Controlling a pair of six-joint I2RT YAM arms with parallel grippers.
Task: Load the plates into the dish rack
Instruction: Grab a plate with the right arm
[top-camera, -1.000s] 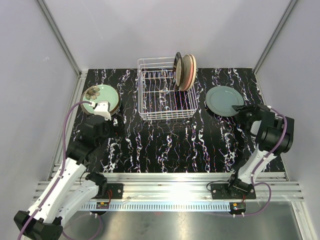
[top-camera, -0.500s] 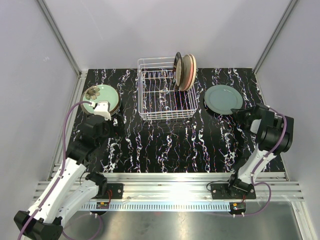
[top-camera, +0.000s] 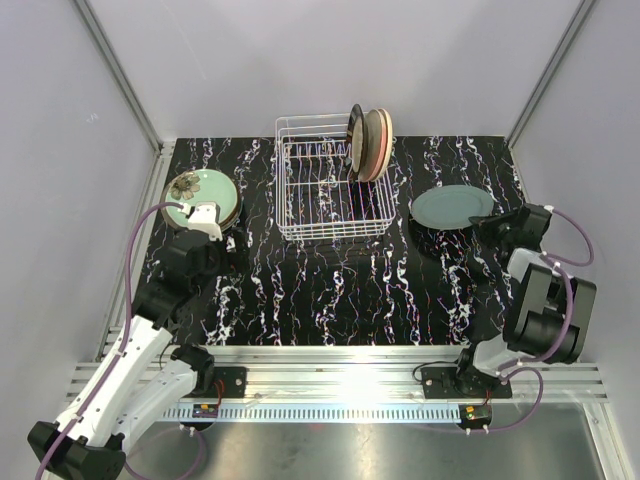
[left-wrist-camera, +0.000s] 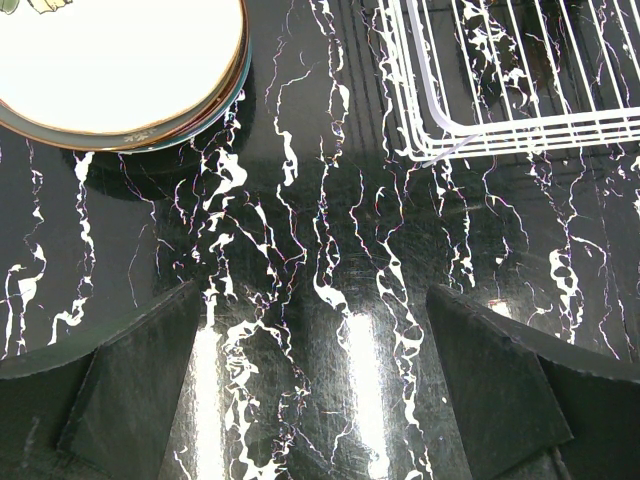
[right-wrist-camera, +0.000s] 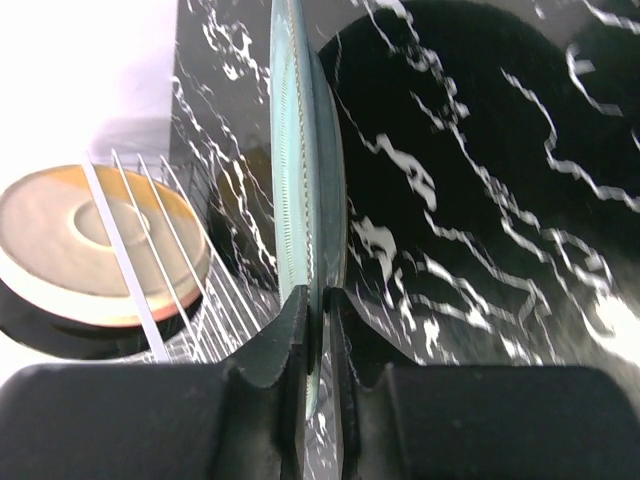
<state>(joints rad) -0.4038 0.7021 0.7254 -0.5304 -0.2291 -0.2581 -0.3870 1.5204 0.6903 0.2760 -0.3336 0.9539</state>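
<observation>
My right gripper (top-camera: 487, 220) is shut on the rim of a grey-green plate (top-camera: 450, 207), which is lifted off the table and tilted right of the white wire dish rack (top-camera: 330, 190). In the right wrist view the plate (right-wrist-camera: 305, 170) stands edge-on between my fingers (right-wrist-camera: 288, 340). Several plates (top-camera: 370, 143) stand upright in the rack's back right corner; an orange one (right-wrist-camera: 95, 245) shows behind the wires. A stack topped by a mint-green floral plate (top-camera: 200, 195) lies at the left. My left gripper (left-wrist-camera: 320, 390) is open and empty over bare table near that stack (left-wrist-camera: 115, 65).
The black marbled table (top-camera: 340, 290) has grey walls on three sides. The rack corner (left-wrist-camera: 500, 90) shows at the top right of the left wrist view. A metal rail (top-camera: 340, 365) runs along the near edge by the arm bases.
My right gripper has raised the grey-green plate off the table and tilted it toward edge-on, with the wrist turning. The left arm has not moved.
</observation>
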